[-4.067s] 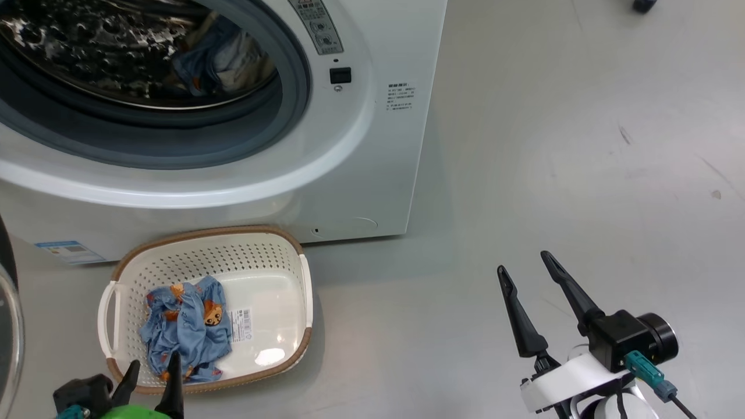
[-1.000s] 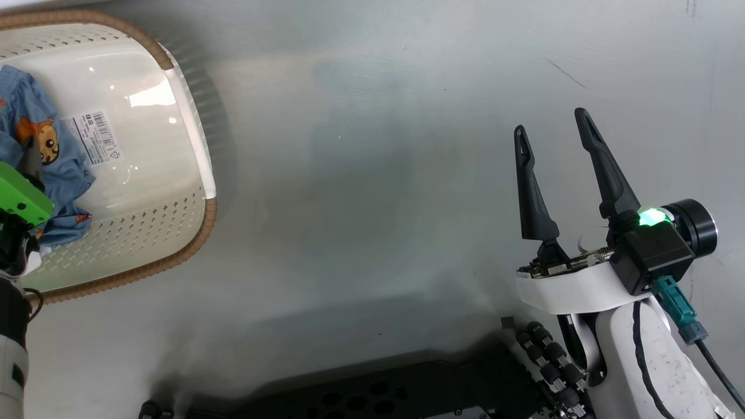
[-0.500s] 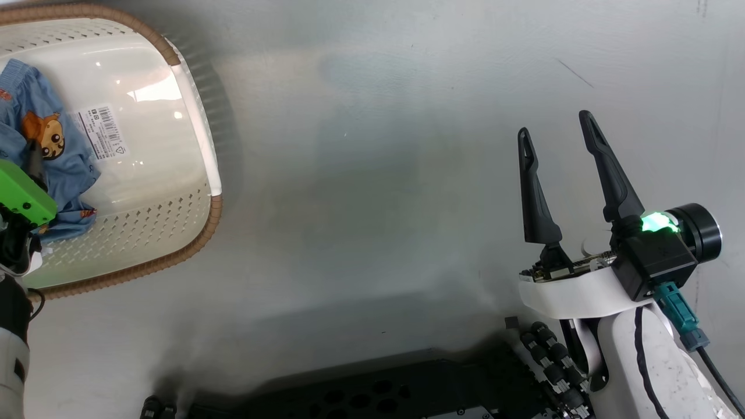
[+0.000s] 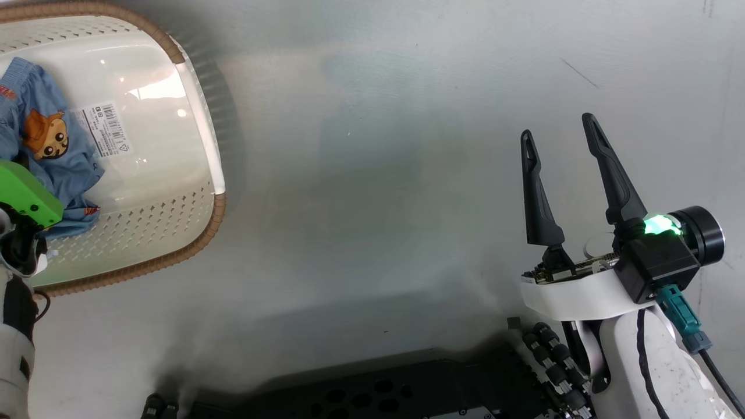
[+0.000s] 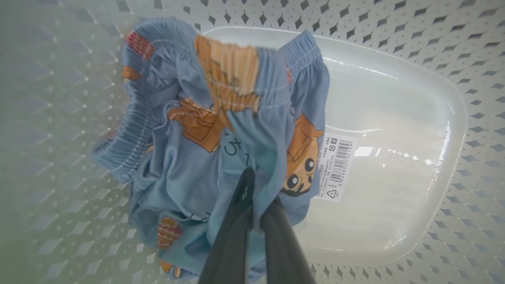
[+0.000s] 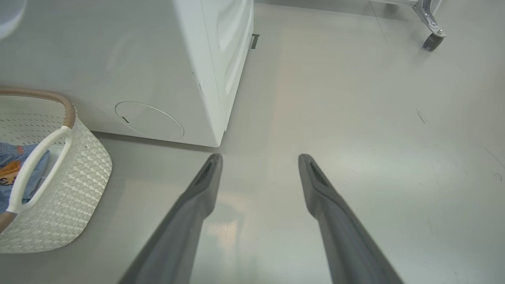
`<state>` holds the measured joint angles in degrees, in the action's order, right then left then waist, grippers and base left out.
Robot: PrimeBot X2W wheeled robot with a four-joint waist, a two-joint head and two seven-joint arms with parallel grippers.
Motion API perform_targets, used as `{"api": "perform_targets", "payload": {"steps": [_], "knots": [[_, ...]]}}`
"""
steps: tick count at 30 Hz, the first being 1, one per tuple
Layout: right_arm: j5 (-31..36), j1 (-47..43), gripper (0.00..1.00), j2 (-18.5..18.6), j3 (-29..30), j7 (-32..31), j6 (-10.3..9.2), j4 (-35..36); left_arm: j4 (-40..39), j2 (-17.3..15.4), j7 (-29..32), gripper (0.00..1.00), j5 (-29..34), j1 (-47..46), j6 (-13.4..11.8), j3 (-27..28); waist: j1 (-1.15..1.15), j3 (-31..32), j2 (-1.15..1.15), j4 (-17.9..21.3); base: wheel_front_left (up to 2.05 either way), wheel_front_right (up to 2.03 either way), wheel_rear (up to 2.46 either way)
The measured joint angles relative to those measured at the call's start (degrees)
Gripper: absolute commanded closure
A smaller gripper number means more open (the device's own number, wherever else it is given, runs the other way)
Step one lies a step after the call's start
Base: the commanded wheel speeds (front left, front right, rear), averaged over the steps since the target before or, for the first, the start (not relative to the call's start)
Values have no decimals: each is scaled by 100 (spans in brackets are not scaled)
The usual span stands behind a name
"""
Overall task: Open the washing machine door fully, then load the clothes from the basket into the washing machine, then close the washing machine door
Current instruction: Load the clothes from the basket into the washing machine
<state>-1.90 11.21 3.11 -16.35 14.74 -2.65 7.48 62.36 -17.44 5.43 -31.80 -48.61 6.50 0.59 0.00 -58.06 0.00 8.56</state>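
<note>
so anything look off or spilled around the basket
Nothing stands out. The basket sits upright on the floor beside the washing machine, with the clothes bunched inside it. The left gripper has its jaws shut on the blue fabric. No garment lies on the floor.

Clothes [image 5: 189, 157] in basket [image 4: 134, 227]; washing machine [image 6: 158, 59] just behind basket.

I see the clothes [image 5: 189, 169] in light blue, printed with orange-brown cartoon animals. The basket [image 4: 145, 233] is cream-white, its sides patterned with diamond holes, its rim [image 4: 218, 212] woven brown, its label [image 5: 335, 165] white with a black barcode. The washing machine [image 6: 158, 59] is white, the floor [image 4: 378, 174] pale grey, my right gripper [image 4: 557, 125] black.
</note>
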Motion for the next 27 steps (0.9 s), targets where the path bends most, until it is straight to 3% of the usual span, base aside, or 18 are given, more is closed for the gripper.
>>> {"api": "perform_targets", "payload": {"steps": [12, 27], "knots": [[-63, 248, 0, 1, 65, 0, 7, -114, 115, 230, -459, 100, -267, 8, 40, 140, 0, 250, 0, -83, 0, 0, 0], [-456, 367, 0, 4, 31, 0, 52, -557, -74, 467, -1166, 100, -439, 588, 64, 77, 0, 1104, 0, -220, 0, 0, 0]]}}
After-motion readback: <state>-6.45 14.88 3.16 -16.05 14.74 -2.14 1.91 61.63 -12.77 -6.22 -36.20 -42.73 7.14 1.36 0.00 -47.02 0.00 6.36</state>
